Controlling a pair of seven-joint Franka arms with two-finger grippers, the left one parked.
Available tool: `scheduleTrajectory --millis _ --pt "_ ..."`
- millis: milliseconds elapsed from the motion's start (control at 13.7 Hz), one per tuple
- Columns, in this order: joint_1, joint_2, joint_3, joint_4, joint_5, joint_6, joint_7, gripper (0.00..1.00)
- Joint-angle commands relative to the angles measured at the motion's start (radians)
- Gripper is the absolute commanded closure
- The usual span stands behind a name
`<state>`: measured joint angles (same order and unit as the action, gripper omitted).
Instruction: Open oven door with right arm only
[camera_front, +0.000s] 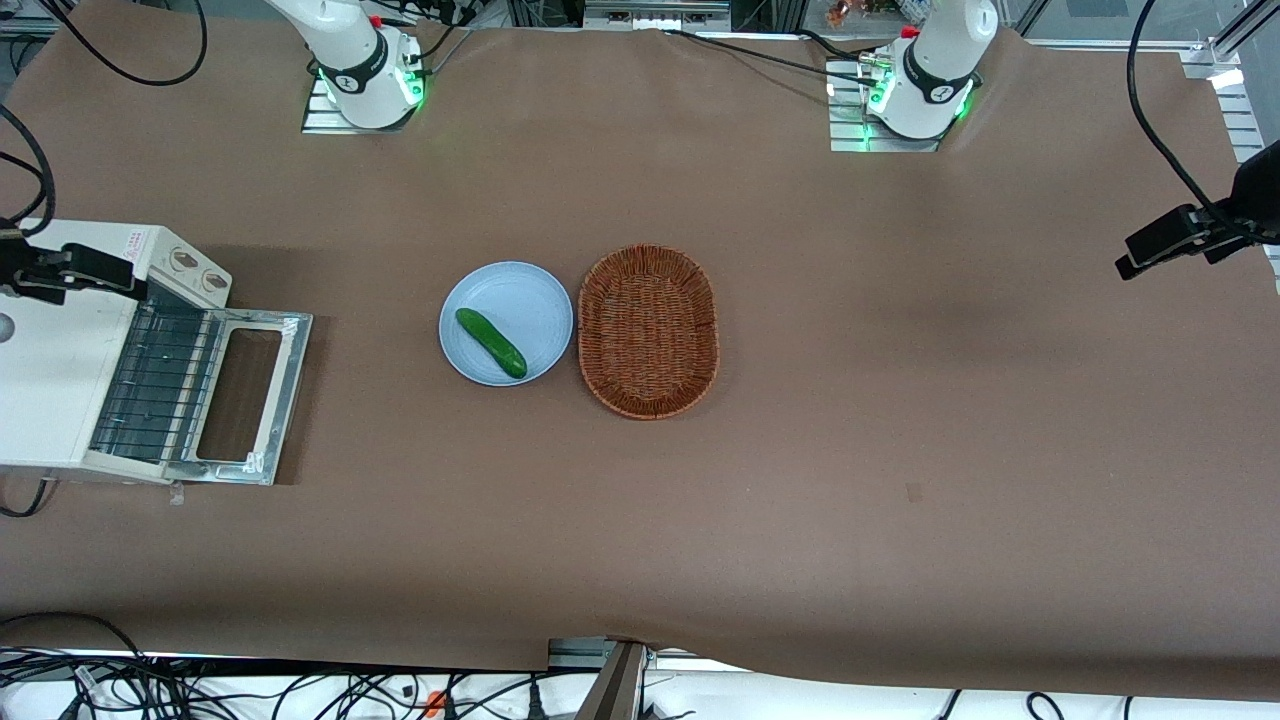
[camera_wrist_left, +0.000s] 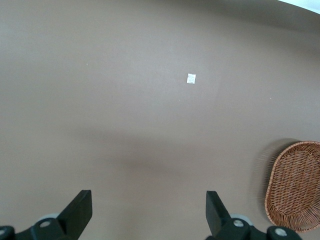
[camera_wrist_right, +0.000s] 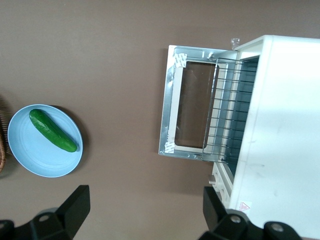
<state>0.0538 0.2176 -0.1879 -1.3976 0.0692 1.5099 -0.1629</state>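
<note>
Brown table (camera_front: 800, 500) lies bare around me; my black two-finger gripper (camera_wrist_right: 145, 210), fingers spread, hovers near the metal-framed glass oven door (camera_wrist_right: 187, 107), folded down flat at the working arm's end, well apart from the blue plate (camera_wrist_right: 30, 160).

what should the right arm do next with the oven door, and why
Probably nothing more than hold clear or retreat. The oven door already lies folded flat on the table in front of the oven, with the wire rack exposed. The gripper is open, holds nothing, and hangs above the table near the door without touching it, so the opening looks done.
</note>
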Motion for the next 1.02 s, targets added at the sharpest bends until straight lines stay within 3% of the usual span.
scheduleTrajectory --millis 0,947 --pt "0.001 -0.053 -0.002 -0.041 -0.054 -0.002 0.063 0.00" --pt "0.005 -0.073 0.005 0.000 -0.057 -0.033 0.072 0.00"
